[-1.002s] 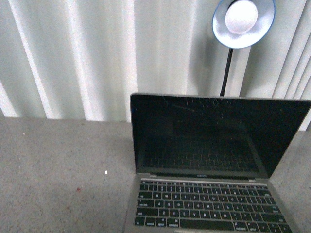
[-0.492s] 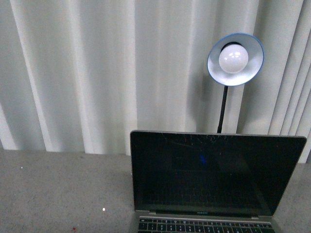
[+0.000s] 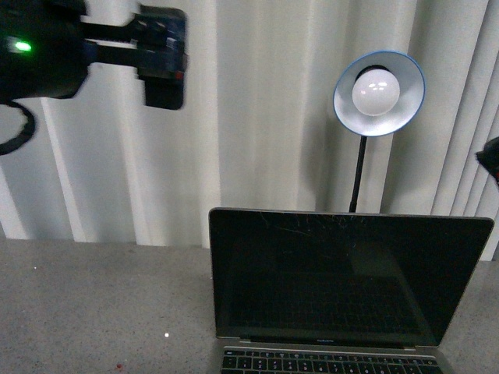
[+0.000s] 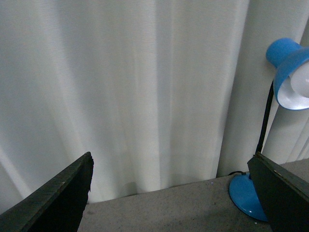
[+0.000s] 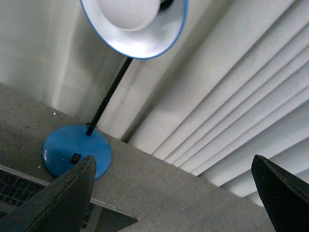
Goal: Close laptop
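Note:
The laptop stands open on the grey table, its scratched black screen upright and facing me, with a strip of black keys at the bottom edge. My left gripper hangs open high at the upper left, well above and left of the lid. Its wrist view shows open fingers over bare table and no laptop. Only a dark tip of my right gripper shows at the right edge. In the right wrist view that gripper is open above the laptop's rear corner.
A blue desk lamp on a black stem rises behind the lid; its round blue base sits just behind the laptop. White pleated curtain closes off the back. The grey table stretches to the laptop's left.
The view tilted upward a second ago, then held. My left arm has entered at the upper left and a right gripper tip at the right edge. The lid's angle is unchanged.

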Available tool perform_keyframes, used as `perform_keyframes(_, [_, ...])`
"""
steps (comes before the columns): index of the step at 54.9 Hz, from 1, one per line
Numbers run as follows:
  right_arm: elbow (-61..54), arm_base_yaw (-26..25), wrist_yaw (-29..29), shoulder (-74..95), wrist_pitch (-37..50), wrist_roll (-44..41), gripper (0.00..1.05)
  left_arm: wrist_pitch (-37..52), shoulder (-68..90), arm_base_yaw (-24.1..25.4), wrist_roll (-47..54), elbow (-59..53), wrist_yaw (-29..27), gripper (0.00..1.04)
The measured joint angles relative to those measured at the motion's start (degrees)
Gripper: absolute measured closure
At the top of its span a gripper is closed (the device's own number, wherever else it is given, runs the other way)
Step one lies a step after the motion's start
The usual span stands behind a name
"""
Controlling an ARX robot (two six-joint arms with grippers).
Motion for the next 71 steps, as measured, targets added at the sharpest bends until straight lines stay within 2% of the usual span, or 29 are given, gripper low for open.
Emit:
perform_keyframes(9, [3.9,-0.2,-1.0,3.9,-0.4,-2.7,0.07,-4.0,5.3,-2.8,5.6,4.7,-1.6,0.07])
perform_keyframes(13, [5.7,-1.0,-4.3,4.6,-2.2,-2.2,0.07,-5.5,6.6,-3.9,8.6,6.4,-2.8,0.07])
perform_keyframes(20, [7.5,-1.8,-9.6,4.8,-4.3,-1.9,0.07,-6.2,9.7,-6.0,12.0,10.6,-9.5,0.07])
perform_keyframes(34, [9.7,-2.8,-10.1,7.5,-9.8,-4.4,0.09,-7.2,15.6,-8.5,20.7,15.6,-15.7,0.08])
perform_keyframes(38, [10.0,-3.0,-9.6,8.5,-9.6,-5.0,0.2,-9.9,17.7,-8.9,21.1,17.4,-16.7,0.19])
perform_keyframes(43, [11.5,-3.5,-13.3,9.9,-12.4,-4.8,0.42,-16.1,20.0,-9.9,21.9,19.1,-16.9,0.43])
perform_keyframes(48, [13.5,-4.2,-16.9,10.9,-15.8,-4.2,0.61,-19.2,20.6,-10.9,23.3,20.1,-16.0,0.6])
perform_keyframes(51, [13.8,-4.5,-17.9,11.4,-16.6,-4.5,0.72,-19.1,20.6,-11.5,24.5,20.1,-13.6,0.73])
perform_keyframes(52, [13.9,-4.5,-18.1,11.5,-17.0,-4.6,0.75,-19.0,20.6,-11.6,24.5,20.1,-13.4,0.75])
perform_keyframes(57, [13.9,-4.6,-20.8,12.4,-19.0,-7.3,0.96,-18.7,20.6,-12.8,26.1,20.1,-13.4,0.98])
perform_keyframes(59, [14.0,-4.6,-21.1,12.7,-19.4,-7.7,1.02,-19.2,20.6,-13.0,26.0,20.1,-13.7,1.02])
perform_keyframes(71, [17.9,-4.1,-20.3,14.5,-22.7,-11.3,1.02,-22.9,20.6,-14.2,26.6,20.0,-14.6,1.01])
